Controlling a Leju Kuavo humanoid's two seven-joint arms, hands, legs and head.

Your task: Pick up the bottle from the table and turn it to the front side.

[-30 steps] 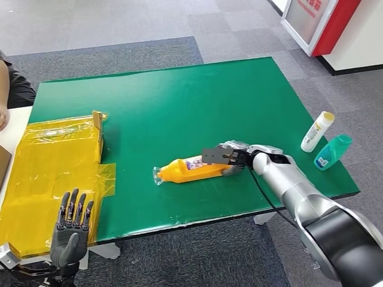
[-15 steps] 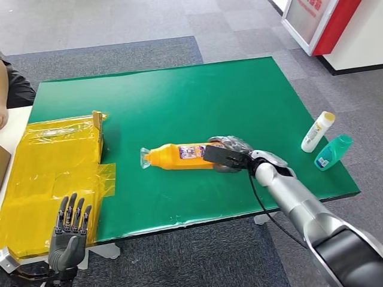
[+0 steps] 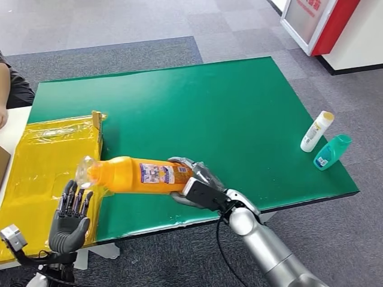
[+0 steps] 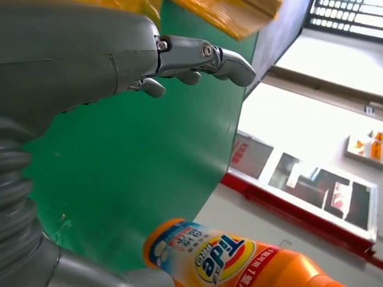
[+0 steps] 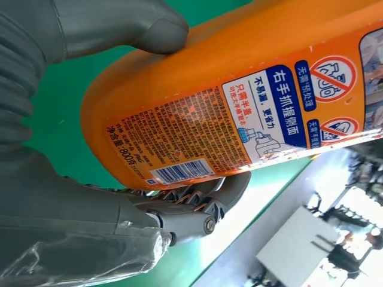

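An orange detergent bottle [image 3: 135,174] with a clear cap hangs lying sideways above the green table [image 3: 190,101], near its front edge. My right hand [image 3: 195,182] grips its base end; the right wrist view shows the back label with a barcode [image 5: 216,128] between thumb and fingers. The cap end points toward my left hand [image 3: 71,220], which is raised below the front left edge with fingers spread and nothing in it. In the left wrist view, the bottle's front Tide label [image 4: 216,260] faces my left hand [image 4: 113,54].
Yellow film and a flattened yellow box [image 3: 49,167] cover the table's left part. A white bottle [image 3: 317,131] and a teal bottle [image 3: 333,150] stand at the right edge. A person's dark sleeve [image 3: 15,84] is at far left. A red and white cabinet [image 3: 325,24] stands far right.
My right hand has lifted the orange bottle off the table and carried it left and toward me. My left hand has risen slightly toward the cap end.
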